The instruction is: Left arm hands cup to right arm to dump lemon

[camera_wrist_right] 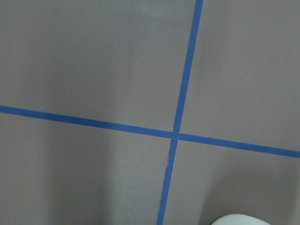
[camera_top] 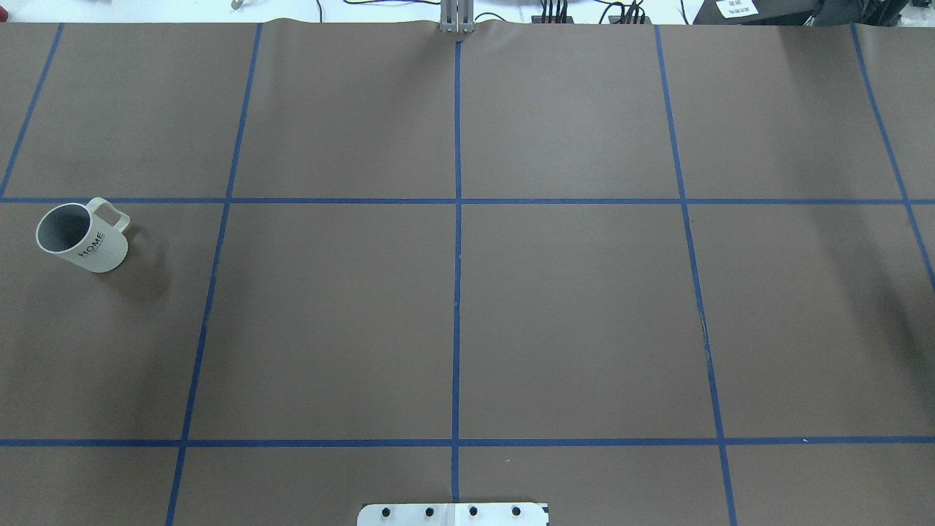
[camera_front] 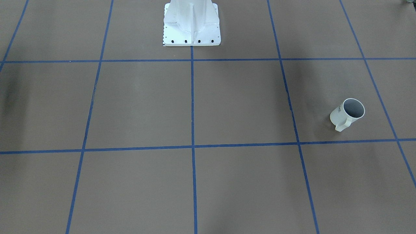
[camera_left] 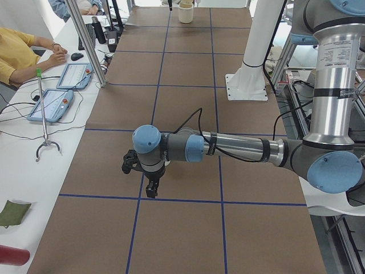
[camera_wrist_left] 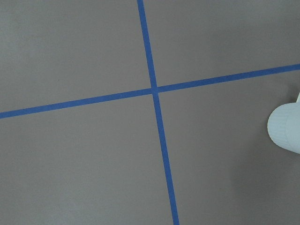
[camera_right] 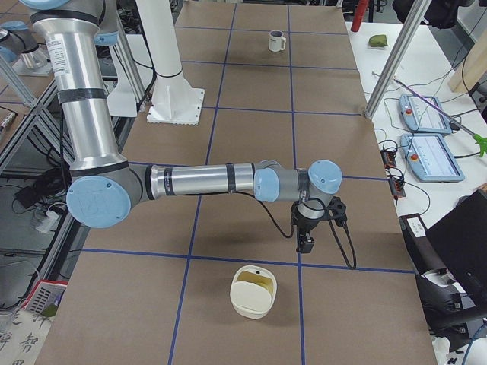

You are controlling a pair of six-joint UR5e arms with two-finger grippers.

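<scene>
The cup [camera_top: 82,236], a white ribbed mug printed "HOME", stands upright on the brown table at my left end. It also shows in the front view [camera_front: 347,113] and far off in the right-side view [camera_right: 276,40]. Its grey inside shows no lemon. A white ribbed edge [camera_wrist_left: 286,133] at the left wrist view's right border looks like the cup. My left gripper [camera_left: 149,191] hangs over a tape crossing. My right gripper [camera_right: 306,243] hangs over another crossing at the other end. I cannot tell whether either is open or shut.
A cream container [camera_right: 253,291] sits near my right gripper, seen far off in the left-side view [camera_left: 185,12]. The white pedestal [camera_front: 191,22] stands mid-table at my side. An operator in yellow [camera_left: 17,51] and tablets [camera_left: 54,103] are beside the table.
</scene>
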